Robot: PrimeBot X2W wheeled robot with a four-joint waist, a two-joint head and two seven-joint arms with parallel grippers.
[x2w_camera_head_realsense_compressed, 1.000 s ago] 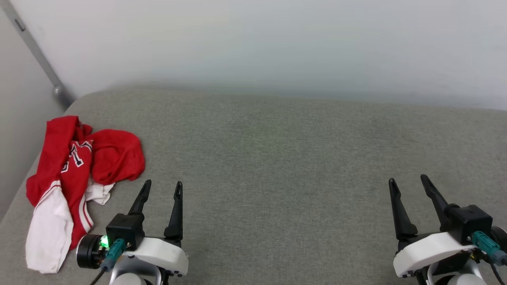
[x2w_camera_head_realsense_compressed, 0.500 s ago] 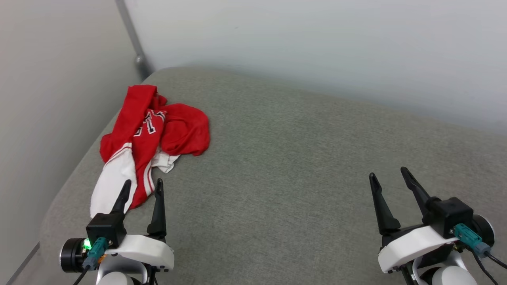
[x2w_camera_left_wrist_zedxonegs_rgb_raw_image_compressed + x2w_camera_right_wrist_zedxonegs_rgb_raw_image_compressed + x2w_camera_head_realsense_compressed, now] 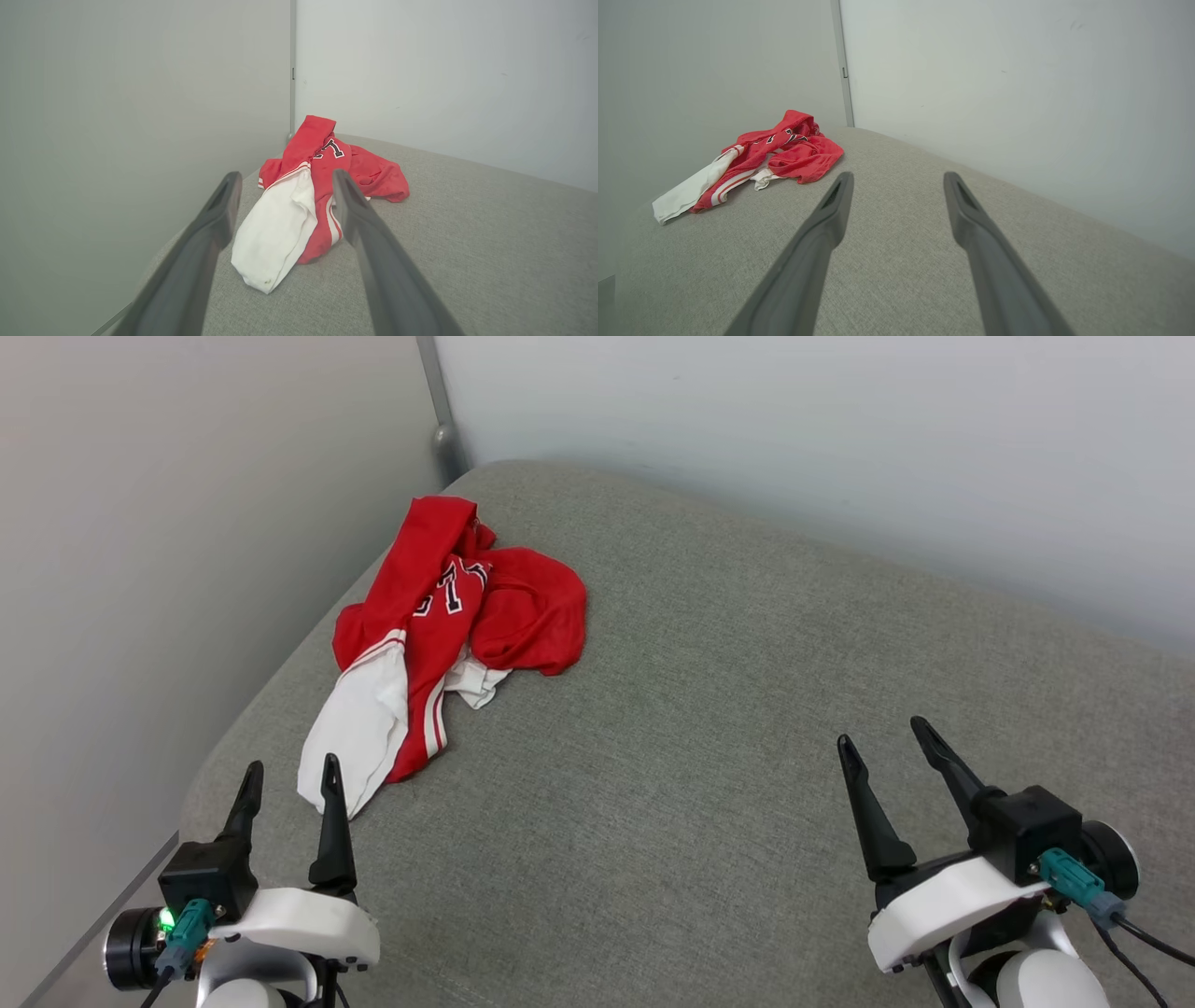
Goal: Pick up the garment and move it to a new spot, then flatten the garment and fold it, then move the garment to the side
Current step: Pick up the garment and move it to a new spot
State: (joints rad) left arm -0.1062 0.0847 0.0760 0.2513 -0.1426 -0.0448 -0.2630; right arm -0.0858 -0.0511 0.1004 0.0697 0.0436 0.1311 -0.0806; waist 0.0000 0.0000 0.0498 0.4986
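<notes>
Cushion carries one crumpled garment; left end effector and right end effector, two, gape empty.

Item 1: padded surface. Grey woven fabric with rounded edges. In the head view it spreads from 3 o'clock through 6 to 8 o'clock, with its far corner at 11 o'clock.
Item 2: back wall. Pale and plain, from 12 to 2 o'clock.
Item 3: side wall. Pale grey, from 8 to 11 o'clock.
Item 4: metal corner strip. Grey, at 11 o'clock where the walls meet. It ends in a rounded foot just behind the surface's corner.
</notes>
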